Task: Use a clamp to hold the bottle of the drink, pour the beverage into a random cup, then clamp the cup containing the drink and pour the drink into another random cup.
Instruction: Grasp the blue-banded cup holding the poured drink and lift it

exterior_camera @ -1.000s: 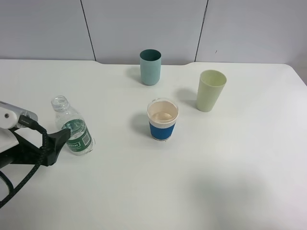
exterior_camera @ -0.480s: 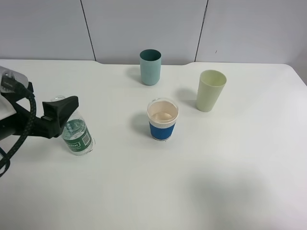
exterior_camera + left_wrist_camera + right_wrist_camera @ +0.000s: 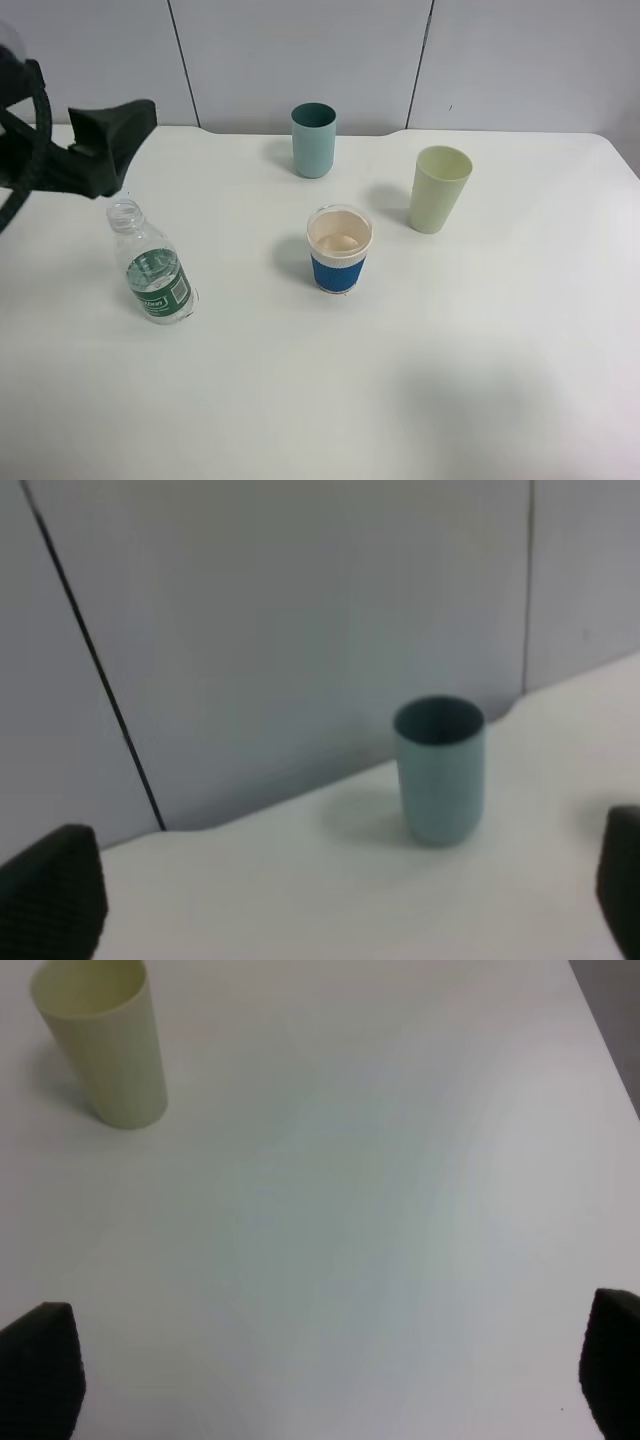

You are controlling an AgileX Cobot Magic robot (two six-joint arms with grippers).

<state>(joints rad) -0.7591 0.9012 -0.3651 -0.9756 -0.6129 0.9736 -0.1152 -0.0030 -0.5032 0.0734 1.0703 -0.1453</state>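
The clear, uncapped, green-labelled bottle [image 3: 152,268] is standing upright on the surface [image 3: 450,350]; the left gripper [image 3: 115,135] and right gripper [image 3: 325,1365] jaws are gaping, empty.

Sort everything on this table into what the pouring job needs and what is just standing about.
Belongs to the job:
- small clear plastic bottle, green label, no cap
- short white paper cup with a blue sleeve band
- teal plastic tumbler
- left claw, open and holding nothing

Just standing about:
- pale green cup, the tallest of the three
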